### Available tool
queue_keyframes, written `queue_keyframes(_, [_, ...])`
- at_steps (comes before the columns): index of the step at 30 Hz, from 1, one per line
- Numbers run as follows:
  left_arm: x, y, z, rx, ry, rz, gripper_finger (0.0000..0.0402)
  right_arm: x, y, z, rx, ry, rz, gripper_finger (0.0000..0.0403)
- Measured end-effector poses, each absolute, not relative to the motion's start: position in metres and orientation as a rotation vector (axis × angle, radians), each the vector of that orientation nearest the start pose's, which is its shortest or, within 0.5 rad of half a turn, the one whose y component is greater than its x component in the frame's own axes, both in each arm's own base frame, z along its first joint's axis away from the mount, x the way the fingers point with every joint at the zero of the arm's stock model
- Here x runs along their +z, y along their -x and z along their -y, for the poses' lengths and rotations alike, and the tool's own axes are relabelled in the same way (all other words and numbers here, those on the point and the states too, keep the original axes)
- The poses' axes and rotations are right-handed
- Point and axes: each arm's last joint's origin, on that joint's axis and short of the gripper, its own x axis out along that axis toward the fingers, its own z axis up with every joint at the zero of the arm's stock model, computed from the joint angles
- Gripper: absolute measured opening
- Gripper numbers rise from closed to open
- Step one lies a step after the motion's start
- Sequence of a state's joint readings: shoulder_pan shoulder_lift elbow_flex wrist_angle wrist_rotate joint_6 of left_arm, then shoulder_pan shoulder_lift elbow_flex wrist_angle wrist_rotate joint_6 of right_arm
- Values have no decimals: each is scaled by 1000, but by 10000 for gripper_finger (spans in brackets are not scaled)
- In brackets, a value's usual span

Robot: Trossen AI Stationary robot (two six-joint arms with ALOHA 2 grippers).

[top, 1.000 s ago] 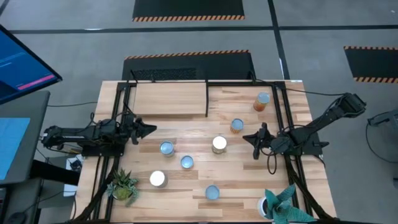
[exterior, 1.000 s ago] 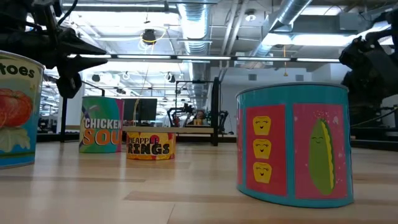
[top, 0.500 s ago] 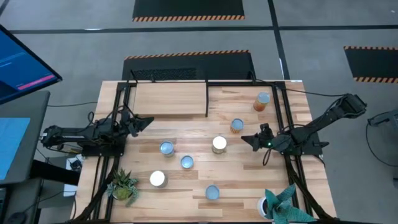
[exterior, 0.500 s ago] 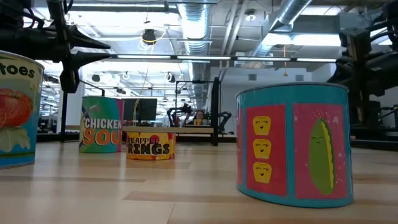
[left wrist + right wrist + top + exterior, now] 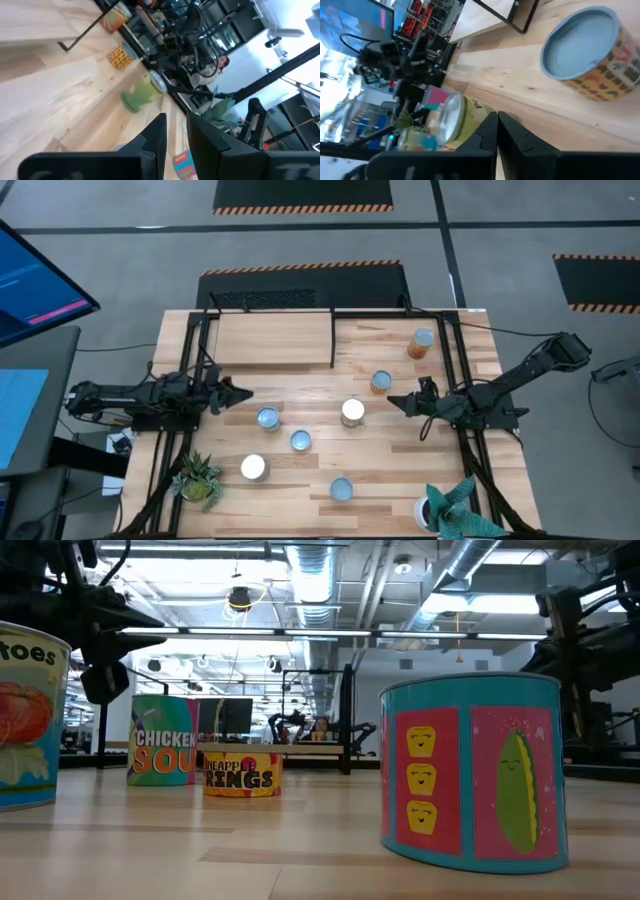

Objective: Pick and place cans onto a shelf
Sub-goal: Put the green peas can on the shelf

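Note:
Several cans stand upright on their bases on the wooden tabletop: an orange one (image 5: 422, 343), a yellow one (image 5: 381, 382), a yellow-green one (image 5: 352, 412), and more nearer the front (image 5: 301, 441). The shelf (image 5: 275, 338), a light wood panel in a black frame, sits at the far left and holds nothing. My left gripper (image 5: 240, 393) hovers level over the table's left part, slightly open and holding nothing (image 5: 176, 131). My right gripper (image 5: 392, 401) hovers at the right, shut and holding nothing (image 5: 497, 122). It points toward the yellow can (image 5: 585, 50) and the yellow-green can (image 5: 452, 120).
Two potted plants stand at the near edge, one on the left (image 5: 198, 478) and one on the right (image 5: 452, 508). Black frame rails (image 5: 458, 370) run along both sides of the table. In the low view a teal and pink can (image 5: 470, 772) stands close in front.
My right gripper has rolled about the line it points along while staying in nearly the same place. My left gripper swung a little toward the far edge and came back, with a slight roll. No can has moved.

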State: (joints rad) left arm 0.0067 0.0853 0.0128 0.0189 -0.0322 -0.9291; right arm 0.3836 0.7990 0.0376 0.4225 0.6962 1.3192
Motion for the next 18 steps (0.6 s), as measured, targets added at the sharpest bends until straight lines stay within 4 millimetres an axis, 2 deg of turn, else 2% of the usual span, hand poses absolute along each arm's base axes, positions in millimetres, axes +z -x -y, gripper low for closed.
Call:
queue_keyframes(2, [163,-102,-2,72,933,-22,62,143,-139,-37,-390,-1075,-21,33])
queue_keyframes(4, [169,-103,-4,98,905,56,62,159,-142,-37,-312,-993,91,33])
queue_keyframes(9, [202,-100,-7,104,702,424,62,218,-142,-23,-235,-619,540,33])
queue_keyframes(12, [221,-95,-8,102,564,611,62,253,-142,-16,-233,-367,734,33])
queue_keyframes(15, [244,-94,-8,117,474,697,62,284,-152,-8,-265,-237,797,33])
queue_keyframes(18, [269,-97,-9,159,398,708,62,313,-167,2,-323,-158,734,33])
